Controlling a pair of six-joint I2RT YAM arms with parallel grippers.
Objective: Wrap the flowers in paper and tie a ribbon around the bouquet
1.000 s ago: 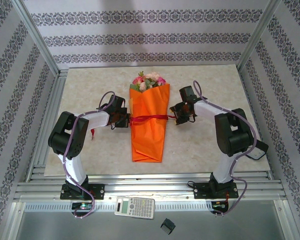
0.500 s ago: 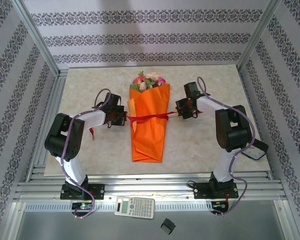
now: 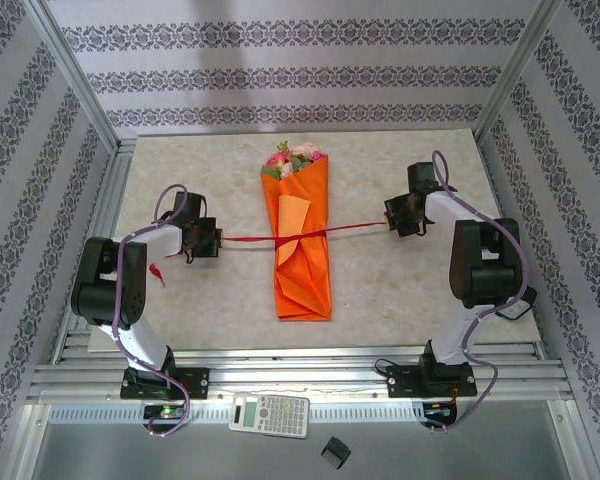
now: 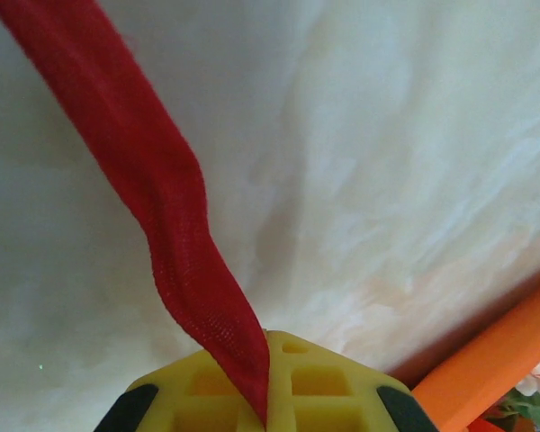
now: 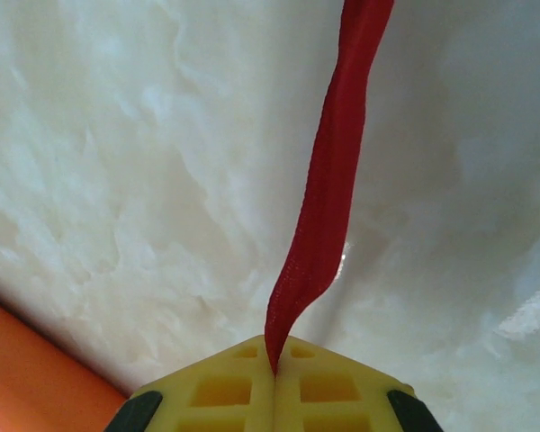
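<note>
Top external: bouquet [image 3: 302, 255] wrapped — left gripper [image 3: 217, 240] and right gripper [image 3: 389, 221] each pinch the ribbon [image 3: 252, 238] taut — knot likely unfinished.

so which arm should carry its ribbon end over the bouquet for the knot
Probably left: the left gripper is shut on the ribbon with spare tail behind it; the right gripper has spare tail too.
</note>
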